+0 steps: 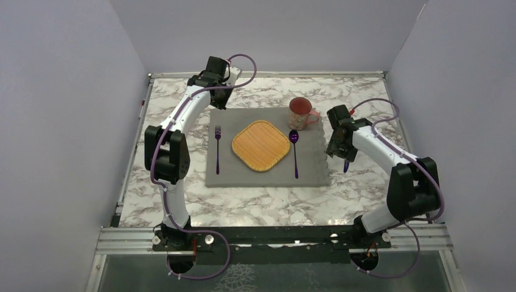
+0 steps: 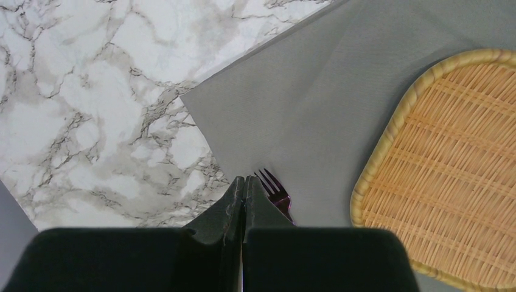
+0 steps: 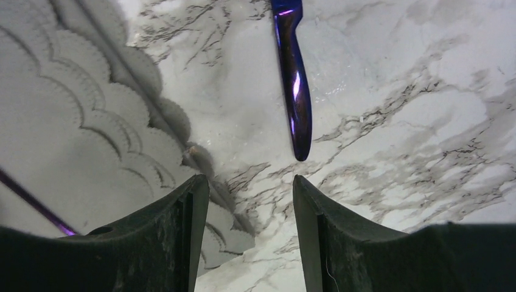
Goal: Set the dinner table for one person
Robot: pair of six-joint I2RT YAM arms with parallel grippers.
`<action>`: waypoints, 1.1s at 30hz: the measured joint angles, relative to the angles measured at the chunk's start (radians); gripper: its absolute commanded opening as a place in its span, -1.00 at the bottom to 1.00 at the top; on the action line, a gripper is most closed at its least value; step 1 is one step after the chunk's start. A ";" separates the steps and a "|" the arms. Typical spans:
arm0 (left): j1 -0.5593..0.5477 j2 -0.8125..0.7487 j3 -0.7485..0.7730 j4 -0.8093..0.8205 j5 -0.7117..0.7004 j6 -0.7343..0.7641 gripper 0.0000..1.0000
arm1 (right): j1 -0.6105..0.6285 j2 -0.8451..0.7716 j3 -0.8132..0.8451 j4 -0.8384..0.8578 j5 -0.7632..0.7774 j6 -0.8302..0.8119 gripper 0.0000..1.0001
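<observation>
The right gripper (image 3: 248, 182) has its fingers spread, a purple utensil handle (image 3: 295, 85) just ahead of them; it should centre that between them before closing. The left gripper (image 2: 244, 185) is pressed together.

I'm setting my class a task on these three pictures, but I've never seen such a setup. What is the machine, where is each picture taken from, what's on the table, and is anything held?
These are two robot arms, the left arm and right arm, bolted at the near edge of a marble table. The wide picture looks down from above and behind them; the other two come from a camera on each wrist. On a grey placemat sit a woven plate, a purple fork to its left, a purple spoon to its right and a pink mug. Another purple utensil lies on the marble beside the mat. The left fingers are shut, the right fingers open; neither holds anything.
</observation>
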 measured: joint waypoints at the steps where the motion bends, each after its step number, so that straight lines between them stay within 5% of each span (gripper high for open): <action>1: 0.000 -0.001 -0.002 0.001 0.003 0.000 -1.00 | -0.010 0.007 -0.012 0.014 -0.012 -0.005 0.14; 6: 0.000 -0.013 -0.035 0.008 0.009 0.000 -0.92 | -0.127 0.024 -0.089 0.088 -0.080 -0.041 0.16; 12: 0.000 -0.032 -0.061 0.025 0.018 -0.011 -0.23 | -0.195 0.032 -0.097 0.149 -0.120 -0.119 0.21; 20: 0.000 -0.045 -0.095 0.045 0.025 -0.034 0.32 | -0.198 0.097 -0.089 0.209 -0.163 -0.190 0.16; 33: 0.000 -0.073 -0.115 0.065 0.024 -0.049 0.64 | -0.271 0.154 -0.078 0.255 -0.169 -0.243 0.10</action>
